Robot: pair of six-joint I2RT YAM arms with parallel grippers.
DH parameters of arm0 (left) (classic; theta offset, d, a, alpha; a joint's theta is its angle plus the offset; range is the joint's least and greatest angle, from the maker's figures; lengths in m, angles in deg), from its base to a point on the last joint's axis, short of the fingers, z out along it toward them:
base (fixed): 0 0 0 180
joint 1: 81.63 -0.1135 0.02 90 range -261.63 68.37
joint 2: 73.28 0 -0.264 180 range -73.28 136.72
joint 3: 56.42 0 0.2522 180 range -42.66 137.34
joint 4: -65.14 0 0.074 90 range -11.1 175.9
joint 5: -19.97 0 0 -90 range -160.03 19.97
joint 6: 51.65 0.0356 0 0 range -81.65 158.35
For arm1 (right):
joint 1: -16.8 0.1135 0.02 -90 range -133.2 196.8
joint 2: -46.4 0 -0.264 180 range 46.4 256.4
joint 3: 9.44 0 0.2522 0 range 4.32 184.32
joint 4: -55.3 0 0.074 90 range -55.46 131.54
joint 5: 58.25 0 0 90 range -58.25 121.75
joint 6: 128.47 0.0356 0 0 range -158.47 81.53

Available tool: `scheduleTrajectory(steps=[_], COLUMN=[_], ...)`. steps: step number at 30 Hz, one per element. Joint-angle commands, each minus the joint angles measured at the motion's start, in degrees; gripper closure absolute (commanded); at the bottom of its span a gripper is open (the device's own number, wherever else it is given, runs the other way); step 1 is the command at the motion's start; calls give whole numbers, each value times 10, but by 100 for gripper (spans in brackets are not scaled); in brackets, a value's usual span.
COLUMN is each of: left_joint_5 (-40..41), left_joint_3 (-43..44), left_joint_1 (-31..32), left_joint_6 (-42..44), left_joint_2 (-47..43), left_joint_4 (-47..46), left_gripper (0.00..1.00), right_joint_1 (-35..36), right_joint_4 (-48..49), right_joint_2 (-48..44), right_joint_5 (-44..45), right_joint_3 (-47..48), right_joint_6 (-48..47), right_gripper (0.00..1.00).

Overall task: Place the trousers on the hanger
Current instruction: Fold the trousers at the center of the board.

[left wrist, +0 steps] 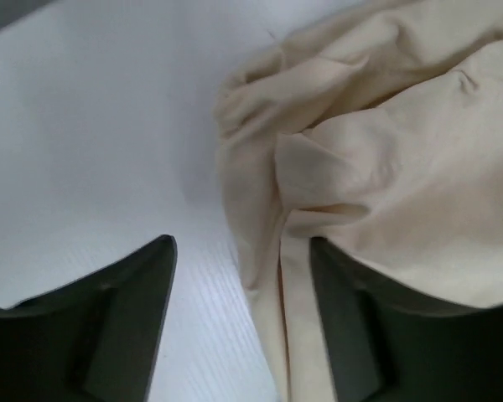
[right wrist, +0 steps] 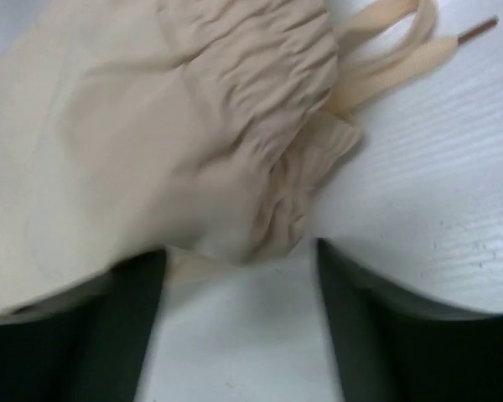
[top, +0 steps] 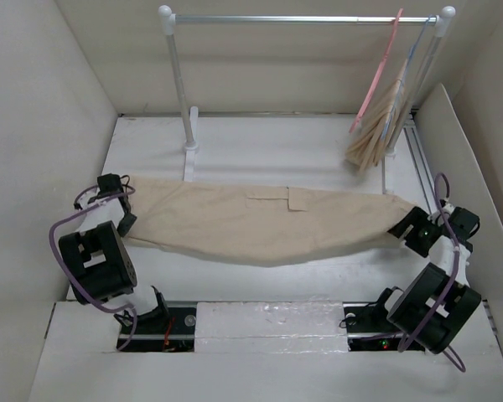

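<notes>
Across the bench, found the trousers spread lengthwise, leg ends by the left arm, waist by the right. Noted left jaws released and spread wide, with a fold of cloth running down between them. Noted right jaws likewise released, with the gathered waistband and drawstring just ahead. Judged the cloth light, soft and limp (sure to sag and slide, no stiffness to lean on); best pinched at the thick waistband and the hems. Saw the hanger well apart on the far rail, beside a bunched beige cloth. Spotted no containers.
</notes>
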Motion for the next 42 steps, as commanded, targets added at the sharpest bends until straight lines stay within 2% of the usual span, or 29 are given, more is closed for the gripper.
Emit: scheduleTrajectory(steps=[1,2,3,5,6,8,10,11,14,16,19,21,23,24,27,28,32,36,37,40,42], left_joint_5=[46,38,28,6,-2,-14,-21,-47,-103,-121,-113,-110,-127,-129,-142,-157,-176,-186,-187,-182,-184], left_joint_3=[33,45,54,81,94,137,160,157,118,88,100,105,91,85,62,42,25,27,22,8,0], left_joint_1=[-7,-7,5,52,69,146,202,242,290,358,440,457,457,457,457,457,476,490,495,495,495], left_joint_6=[-16,-40,-48,-53,-58,-44,-24,-19,-16,-11,-17,-20,-10,-8,-1,0,2,19,25,26,30], left_joint_2=[-52,-57,-63,-85,-89,-102,-109,-111,-122,-123,-83,-62,-40,-31,-27,-34,-61,-74,-72,-58,-55], left_joint_4=[41,57,65,70,72,63,42,28,-31,-89,-95,-94,-110,-113,-124,-129,-143,-142,-147,-148,-155], left_gripper=[35,25,12,7,7,7,11,12,17,19,19,19,19,20,20,20,21,21,21,21,21], right_joint_1=[1,9,15,21,27,27,27,27,27,34,56,56,56,63,70,62,56,49,49,49,49], right_joint_4=[-43,-61,-67,-77,-82,-80,-65,-45,-12,-2,13,38,98,91,13,-27,-86,-57,-21,46,52], right_joint_2=[6,8,5,3,3,3,13,18,53,60,67,79,84,88,40,-27,-69,-30,-24,27,88], right_joint_5=[17,17,15,11,10,20,39,44,44,59,114,110,44,21,46,82,109,123,119,96,94], right_joint_3=[39,60,67,79,82,88,99,101,106,112,99,80,51,53,79,90,110,87,76,44,46], right_joint_6=[-57,-57,-56,-49,-50,-43,-35,-14,3,11,31,46,55,51,9,-5,-8,7,16,28,21], right_gripper=[13,0,0,0,0,0,0,0,0,0,0,0,0,0,0,0,0,0,0,0,0])
